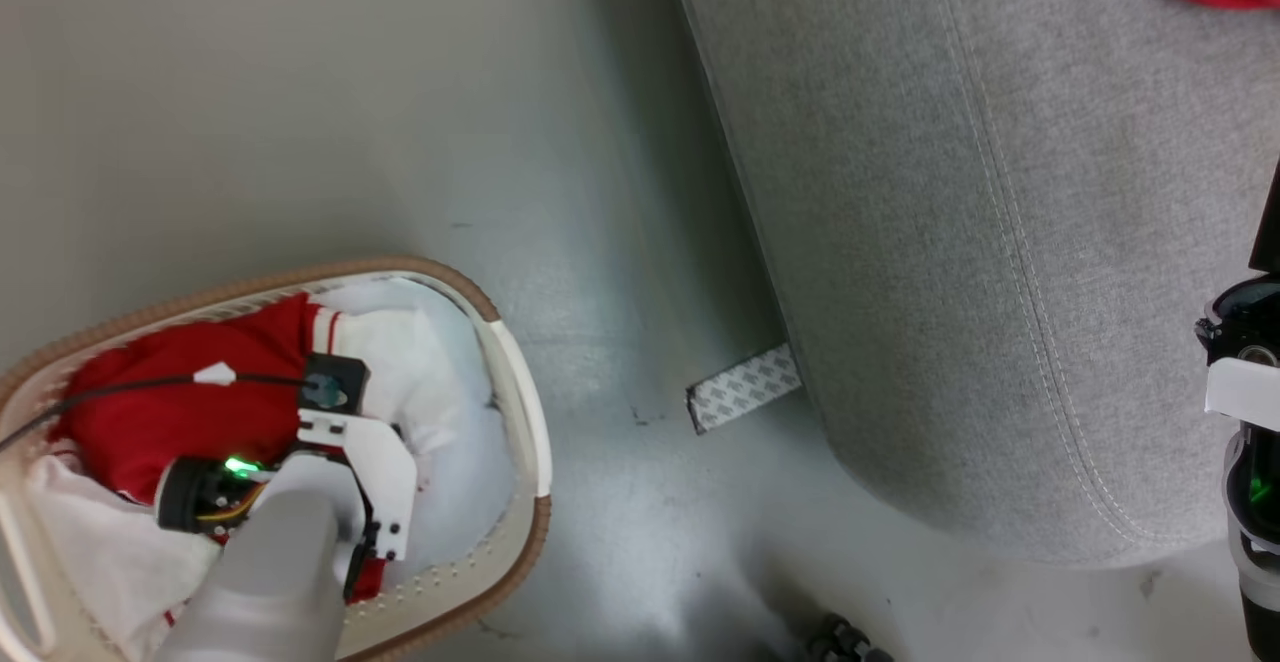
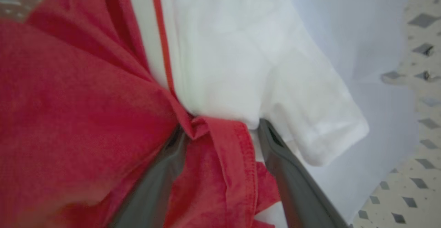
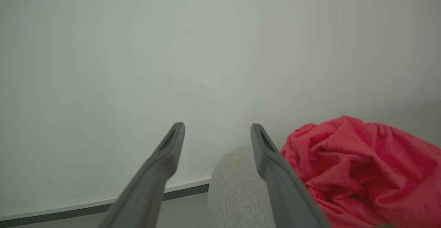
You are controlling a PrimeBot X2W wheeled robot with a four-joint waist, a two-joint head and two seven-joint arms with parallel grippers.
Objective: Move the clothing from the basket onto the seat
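Left wrist view: left gripper fingers spread astride a red fold of the clothing. Looks soft and floppy, so I'd pinch that bunch. Right gripper spread, empty.

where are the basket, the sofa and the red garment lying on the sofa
basket (image 1: 528,412), head view, cream rim on its right side
sofa (image 1: 1000,242), head view, grey upholstery
red garment (image 3: 361,166), right wrist view, middle of the crumpled fabric

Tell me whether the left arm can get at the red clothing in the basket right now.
Probably yes. The left gripper is down inside the basket, open, with a fold of the red clothing between its jaws and nothing in the way.
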